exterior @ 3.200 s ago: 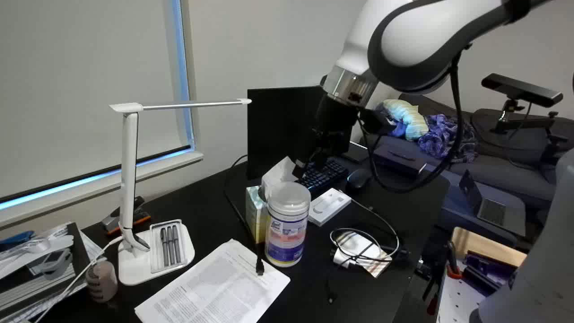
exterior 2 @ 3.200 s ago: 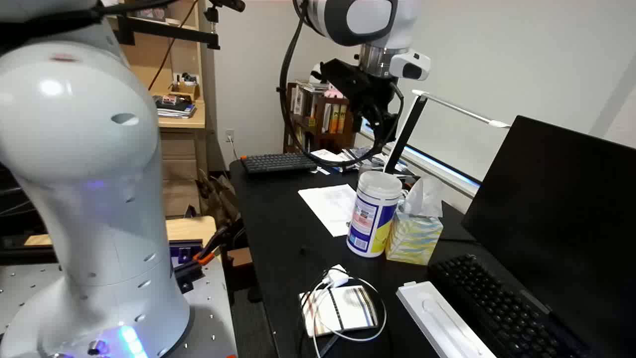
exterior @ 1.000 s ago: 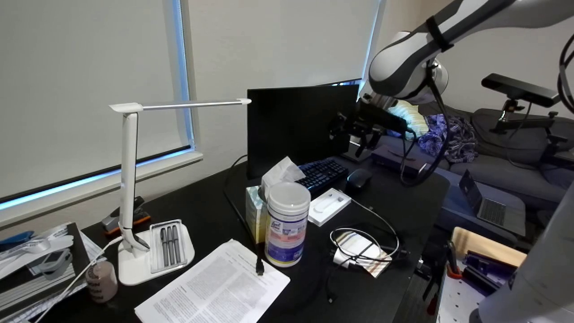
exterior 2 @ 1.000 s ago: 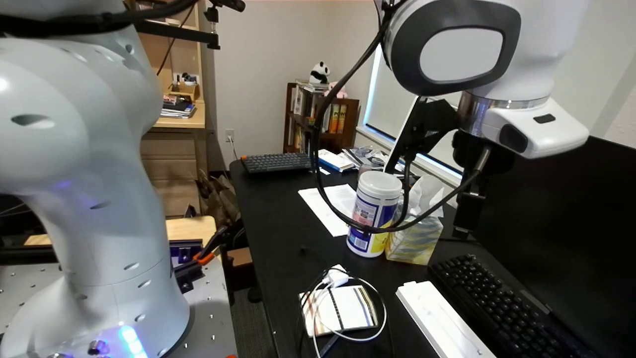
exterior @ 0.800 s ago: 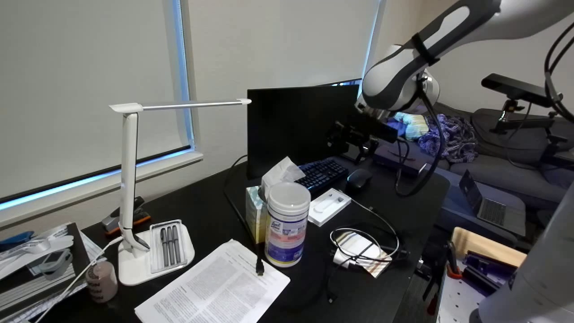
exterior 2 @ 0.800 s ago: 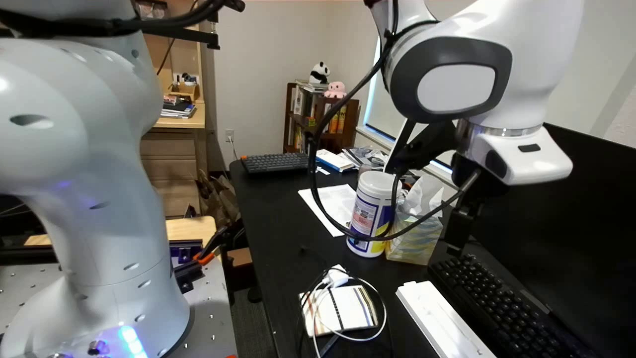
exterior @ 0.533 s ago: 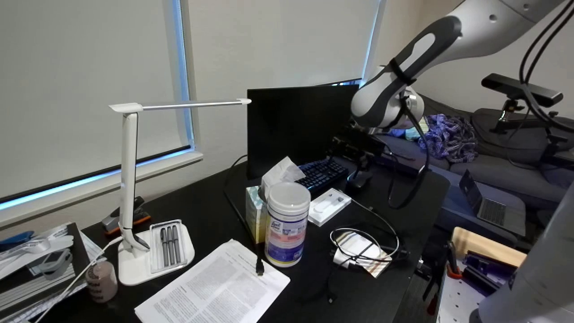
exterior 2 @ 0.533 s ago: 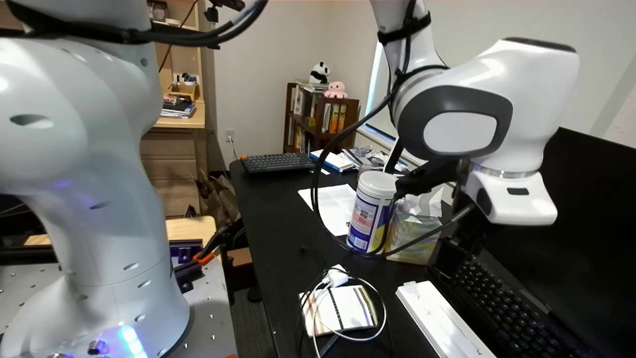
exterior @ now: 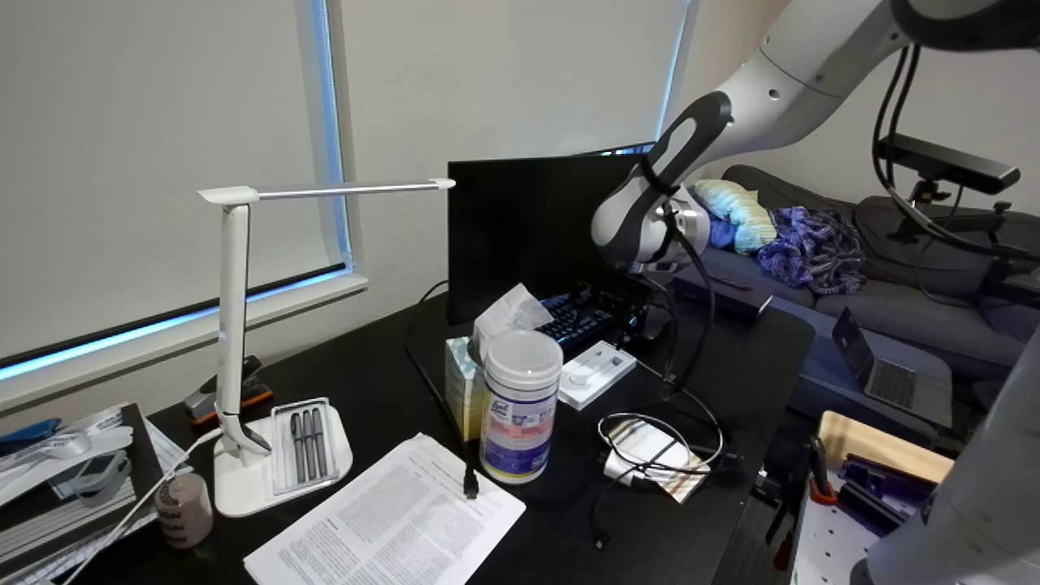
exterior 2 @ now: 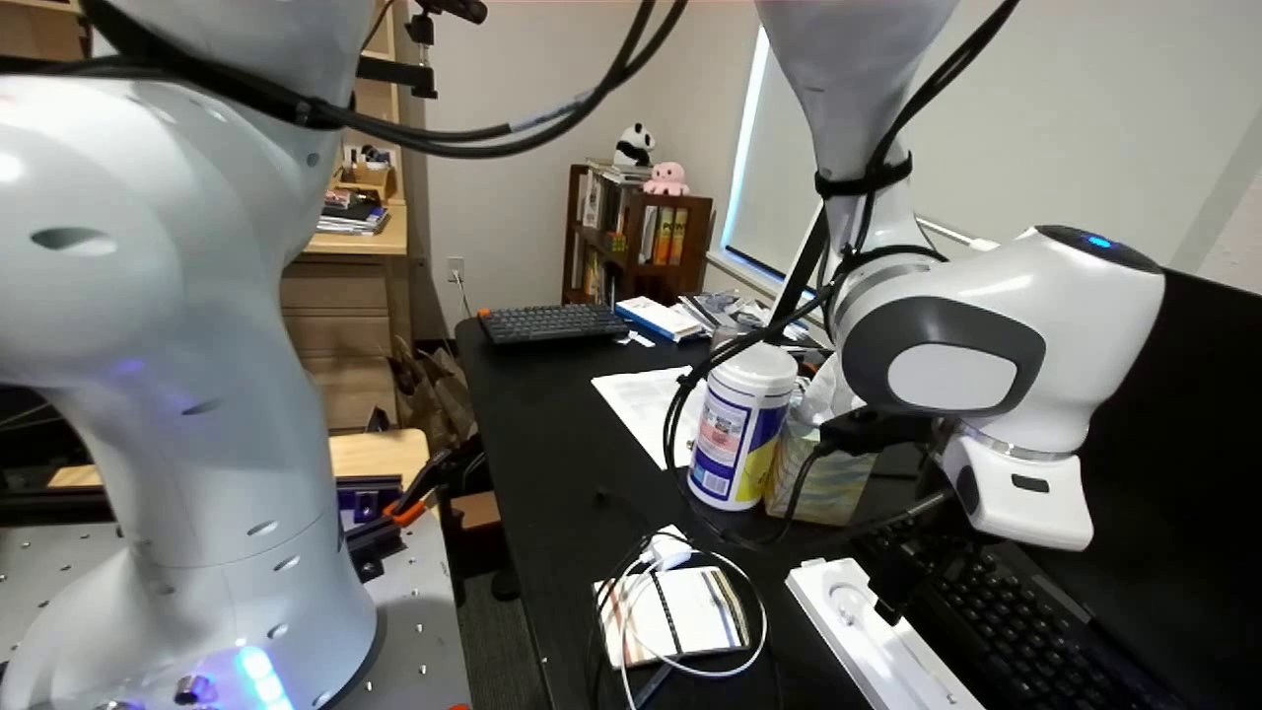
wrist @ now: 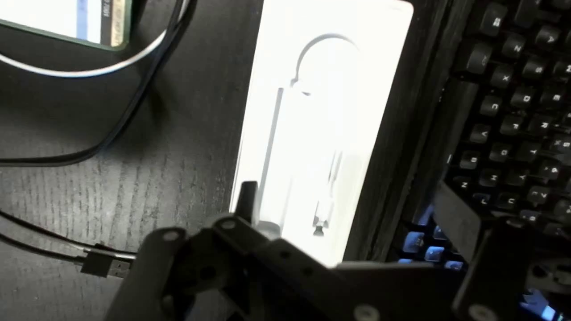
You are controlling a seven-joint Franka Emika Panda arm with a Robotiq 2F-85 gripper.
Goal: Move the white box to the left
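Black desk (exterior 2: 552,454), white box (wrist: 319,133) under claw (wrist: 347,191).

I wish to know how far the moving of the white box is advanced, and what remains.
Done, apparently: the gripper is near the white box, jaws apart.
In hand: probably lining up a grasp; in the wrist view one jaw overlaps the box's edge, the other the keyboard.
Left: gripping, shifting left and releasing the box, which lies ungripped on the desk beside the keyboard.
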